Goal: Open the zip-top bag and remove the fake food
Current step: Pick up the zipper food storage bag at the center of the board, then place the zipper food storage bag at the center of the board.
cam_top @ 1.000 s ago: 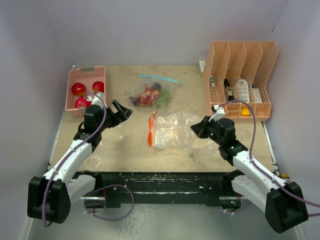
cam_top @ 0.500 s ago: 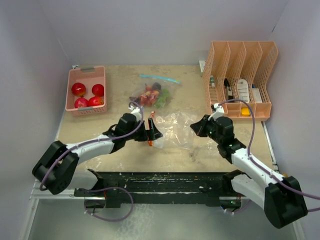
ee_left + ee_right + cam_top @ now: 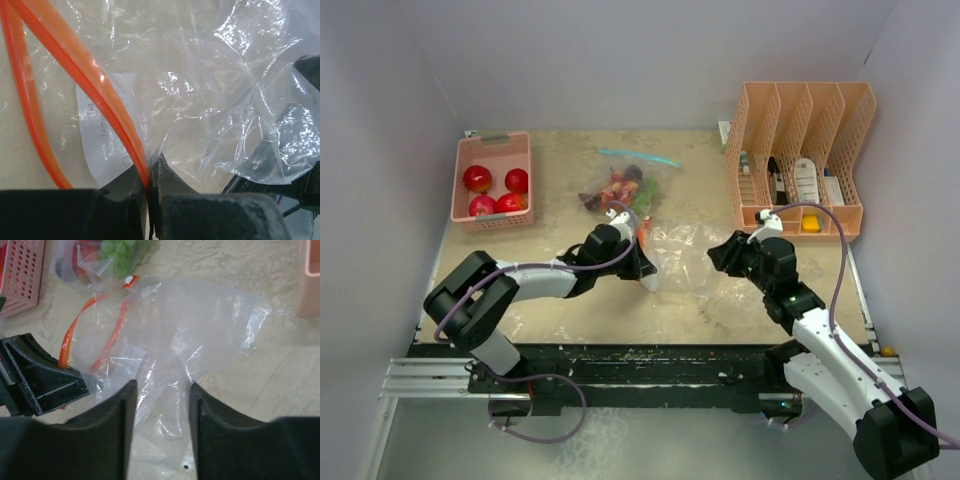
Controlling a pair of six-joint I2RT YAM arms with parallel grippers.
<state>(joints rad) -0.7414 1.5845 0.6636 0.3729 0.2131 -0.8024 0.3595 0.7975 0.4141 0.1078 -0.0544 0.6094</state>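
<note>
Surface: beige table [image 3: 700, 190] inside pale walls, both arms reaching in from its near edge.
Right gripper [image 3: 160, 390]: fingers spread apart, low over the right end of the clear bag, with crumpled film showing in the gap between them.
Left gripper [image 3: 150, 175]: fingers pressed together, pinching the orange zip strip [image 3: 85, 75] at the bag's left end.
Clear bag [image 3: 675, 255]: mid-table between the grippers, crumpled, nothing seen inside.
Second bag [image 3: 638, 172]: farther back, blue zip, lying apart from the clear one.
Fake food [image 3: 623, 188]: red, green and dark pieces inside that second bag.
Pink basket [image 3: 490, 140]: far left, holding red apples [image 3: 477, 178].
File organizer [image 3: 757, 120]: far right, upright.
</note>
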